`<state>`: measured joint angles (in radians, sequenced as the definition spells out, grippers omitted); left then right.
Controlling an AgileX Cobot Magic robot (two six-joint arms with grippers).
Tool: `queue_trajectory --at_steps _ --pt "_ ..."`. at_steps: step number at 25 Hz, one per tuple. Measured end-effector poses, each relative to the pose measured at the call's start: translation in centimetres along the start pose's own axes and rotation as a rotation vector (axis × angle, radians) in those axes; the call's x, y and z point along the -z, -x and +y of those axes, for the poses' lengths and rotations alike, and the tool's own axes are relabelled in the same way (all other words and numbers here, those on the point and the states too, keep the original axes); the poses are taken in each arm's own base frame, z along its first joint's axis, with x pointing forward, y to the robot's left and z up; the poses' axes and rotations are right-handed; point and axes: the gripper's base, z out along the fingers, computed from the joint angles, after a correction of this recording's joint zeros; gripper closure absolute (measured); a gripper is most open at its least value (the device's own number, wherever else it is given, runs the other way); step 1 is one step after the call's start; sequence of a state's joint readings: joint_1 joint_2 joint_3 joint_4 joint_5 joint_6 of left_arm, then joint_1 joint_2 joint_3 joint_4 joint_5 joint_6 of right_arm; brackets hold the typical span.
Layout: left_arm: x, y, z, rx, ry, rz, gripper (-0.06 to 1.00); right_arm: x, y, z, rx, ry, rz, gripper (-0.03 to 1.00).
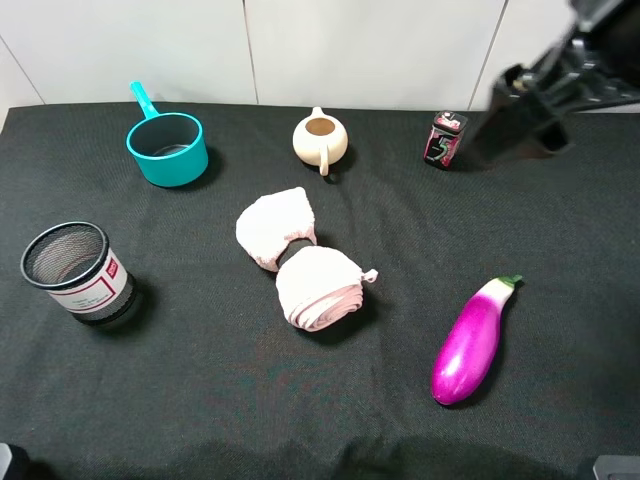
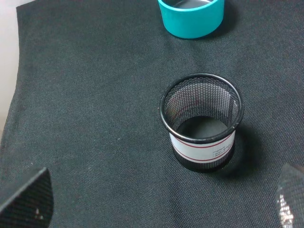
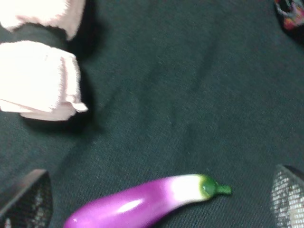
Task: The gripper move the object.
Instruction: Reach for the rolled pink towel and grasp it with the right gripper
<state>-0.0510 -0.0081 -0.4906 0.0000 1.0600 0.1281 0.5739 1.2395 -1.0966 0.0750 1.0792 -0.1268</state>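
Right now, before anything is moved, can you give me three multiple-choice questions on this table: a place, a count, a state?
1. What stands at the far left corner of the table? A teal cup; B eggplant; C teapot.
2. How many lumps does the pink cloth form? A one; B two; C four.
3. The right gripper is: A shut on the cloth; B shut on the eggplant; C open and empty.
A: the teal cup sits farthest back on the left. B: two joined rolls show. C: its fingers stand wide apart.

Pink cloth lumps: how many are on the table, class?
2: one pink cloth lump at centre, the second lump joined to it, nearer the eggplant. None looks hidden.
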Motion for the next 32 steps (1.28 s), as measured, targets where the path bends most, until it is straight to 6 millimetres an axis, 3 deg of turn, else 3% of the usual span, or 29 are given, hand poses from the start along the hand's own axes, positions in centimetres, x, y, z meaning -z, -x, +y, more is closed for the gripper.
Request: queue_trajectory --at_steps 17,32 --pt "0.0 0.0 0.0 0.0 0.0 0.0 -0.05 -4.8 5.7 5.6 0.098 0.073 0.085 0.27" --pt "0.0 0.0 0.0 0.0 0.0 0.0 -0.05 -11.1 6.8 7.4 -0.05 0.111 0.192 0.27"
